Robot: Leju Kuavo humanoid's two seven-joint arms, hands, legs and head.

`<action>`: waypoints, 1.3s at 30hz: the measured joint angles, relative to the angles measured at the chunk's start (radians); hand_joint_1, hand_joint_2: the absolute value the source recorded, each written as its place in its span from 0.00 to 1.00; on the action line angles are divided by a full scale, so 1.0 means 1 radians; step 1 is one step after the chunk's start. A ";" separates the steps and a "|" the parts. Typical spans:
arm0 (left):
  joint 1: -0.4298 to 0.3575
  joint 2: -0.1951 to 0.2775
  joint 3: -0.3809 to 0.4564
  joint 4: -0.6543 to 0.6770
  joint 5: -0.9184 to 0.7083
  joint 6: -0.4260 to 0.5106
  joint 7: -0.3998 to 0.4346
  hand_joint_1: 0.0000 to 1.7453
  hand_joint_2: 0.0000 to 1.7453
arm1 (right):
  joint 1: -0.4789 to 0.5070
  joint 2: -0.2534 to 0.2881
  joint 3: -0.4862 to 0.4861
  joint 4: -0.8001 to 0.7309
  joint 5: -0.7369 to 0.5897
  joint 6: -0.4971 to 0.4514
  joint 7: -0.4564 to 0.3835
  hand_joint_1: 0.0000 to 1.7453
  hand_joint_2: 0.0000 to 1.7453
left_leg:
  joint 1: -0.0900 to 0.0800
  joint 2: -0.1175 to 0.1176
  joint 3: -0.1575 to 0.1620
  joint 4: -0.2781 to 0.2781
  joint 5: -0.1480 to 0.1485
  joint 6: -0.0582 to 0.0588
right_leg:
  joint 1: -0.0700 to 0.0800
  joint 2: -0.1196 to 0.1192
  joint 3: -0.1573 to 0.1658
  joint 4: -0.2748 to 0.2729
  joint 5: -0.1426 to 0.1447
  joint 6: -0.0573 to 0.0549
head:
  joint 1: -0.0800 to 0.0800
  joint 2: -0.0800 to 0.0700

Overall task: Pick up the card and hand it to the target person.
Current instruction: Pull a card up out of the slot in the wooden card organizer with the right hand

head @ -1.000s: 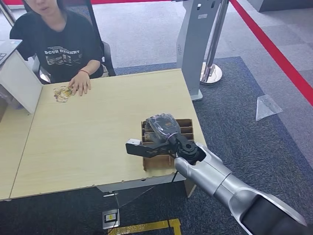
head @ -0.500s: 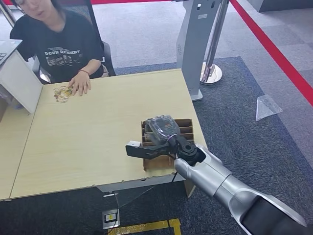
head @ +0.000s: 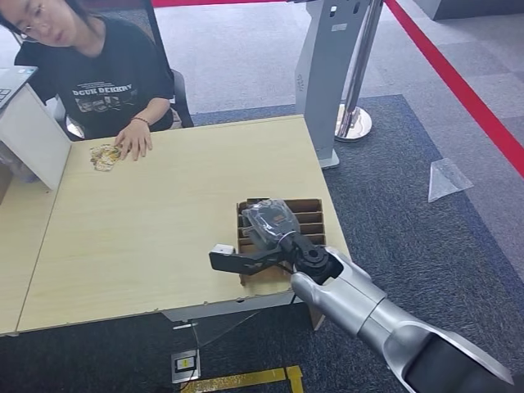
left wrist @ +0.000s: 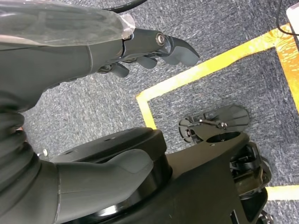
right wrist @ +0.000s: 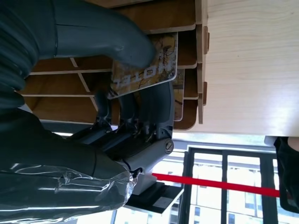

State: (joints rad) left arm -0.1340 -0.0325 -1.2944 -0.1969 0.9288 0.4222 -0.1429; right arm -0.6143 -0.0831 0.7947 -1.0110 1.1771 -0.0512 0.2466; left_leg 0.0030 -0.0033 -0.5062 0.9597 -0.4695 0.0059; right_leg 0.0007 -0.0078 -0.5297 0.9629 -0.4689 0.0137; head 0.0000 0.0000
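Card [right wrist: 146,70], yellow w/ dark print, is pinched in right hand [right wrist: 141,88]: thick grey thumb [right wrist: 105,35] pressed on one face, darker fingers [right wrist: 155,109] curled behind the other. Card sits over the slots of the cardboard box [right wrist: 105,14], at its table-side end; can't tell if its edge is free of a slot or touching a divider. A second card [right wrist: 179,100] of similar print lies in the slot just beside it.

Head view: right hand [head: 272,237] is over the box [head: 312,214], near table's [head: 160,221] front right corner, thumb side sticking out toward the table middle. Card itself is hidden under the hand there. Silver right arm [head: 371,307] comes in from lower right.

Person [head: 99,74] in black tee sits at far left side of table, well apart from box, one hand [head: 134,139] flat on the tabletop, touching a small stack of cards [head: 105,155]. White panel [head: 31,135] leans at left edge, beside them.

Left hand [left wrist: 155,49] hangs over grey carpet w/ yellow tape [left wrist: 197,70]; fingers loosely apart, nothing in them.

Beyond table: grey kiosk stand [head: 324,74], post base [head: 354,123], red barrier belt [head: 463,90].
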 joint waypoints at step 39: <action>-0.032 -0.001 -0.038 0.001 -0.027 -0.032 0.015 0.00 1.00 | -0.343 -0.115 0.145 -0.162 -0.310 0.409 -0.161 1.00 1.00 | -0.001 0.003 -0.002 0.003 -0.001 0.000 | -0.001 0.002 -0.003 0.003 -0.001 0.000 | 0.000 0.000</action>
State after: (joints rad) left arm -0.1656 -0.0330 -1.3326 -0.1960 0.9014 0.3899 -0.1281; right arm -0.9575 -0.1977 0.9398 -1.1726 0.8668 0.3578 0.0854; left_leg 0.0022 -0.0008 -0.5085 0.9629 -0.4706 0.0061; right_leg 0.0000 -0.0056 -0.5331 0.9663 -0.4695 0.0137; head 0.0000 0.0000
